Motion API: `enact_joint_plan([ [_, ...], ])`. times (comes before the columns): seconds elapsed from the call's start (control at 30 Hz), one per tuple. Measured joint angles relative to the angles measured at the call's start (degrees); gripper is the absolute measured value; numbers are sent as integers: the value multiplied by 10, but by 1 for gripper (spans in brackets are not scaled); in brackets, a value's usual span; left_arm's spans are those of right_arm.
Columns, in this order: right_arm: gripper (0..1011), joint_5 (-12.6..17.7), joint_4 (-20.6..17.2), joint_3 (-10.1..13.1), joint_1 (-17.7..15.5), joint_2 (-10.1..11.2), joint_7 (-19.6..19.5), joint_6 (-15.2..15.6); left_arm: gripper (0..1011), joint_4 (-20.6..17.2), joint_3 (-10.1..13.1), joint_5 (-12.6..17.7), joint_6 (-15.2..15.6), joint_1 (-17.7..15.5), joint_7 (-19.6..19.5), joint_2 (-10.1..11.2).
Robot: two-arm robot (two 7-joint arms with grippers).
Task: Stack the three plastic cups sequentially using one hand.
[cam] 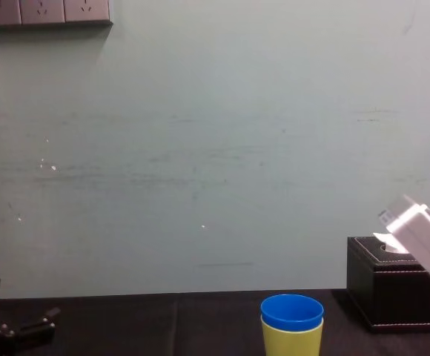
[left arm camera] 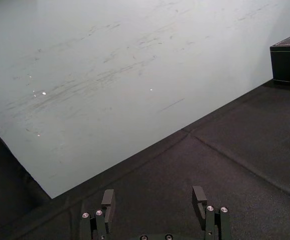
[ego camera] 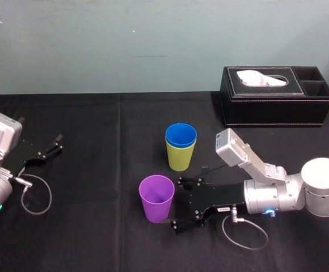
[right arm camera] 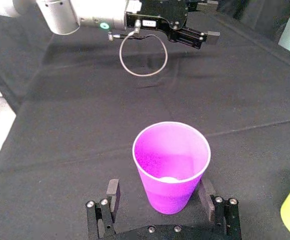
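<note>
1. Jaws of the right gripper (ego camera: 178, 204) stand open, flanking the purple cup (ego camera: 156, 198) low on its wall; no contact is evident.
2. Purple cup: upright on the worktop (ego camera: 96, 226), mouth up, long axis vertical, lying straight ahead of the jaws.
3. Blue cup (ego camera: 181, 136) sits nested in the yellow-green cup (ego camera: 180, 158), just behind the purple cup and slightly to its right.
4. Left gripper (ego camera: 55, 144), jaws open, rests well left of the purple cup; the right arm is far nearer.
</note>
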Motion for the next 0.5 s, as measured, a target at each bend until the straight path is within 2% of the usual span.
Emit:
enact_joint_plan([
  [0.5,1003,-17,25,-10,16,-31,-16,7,1011,0,0,0,0,0,0,0],
])
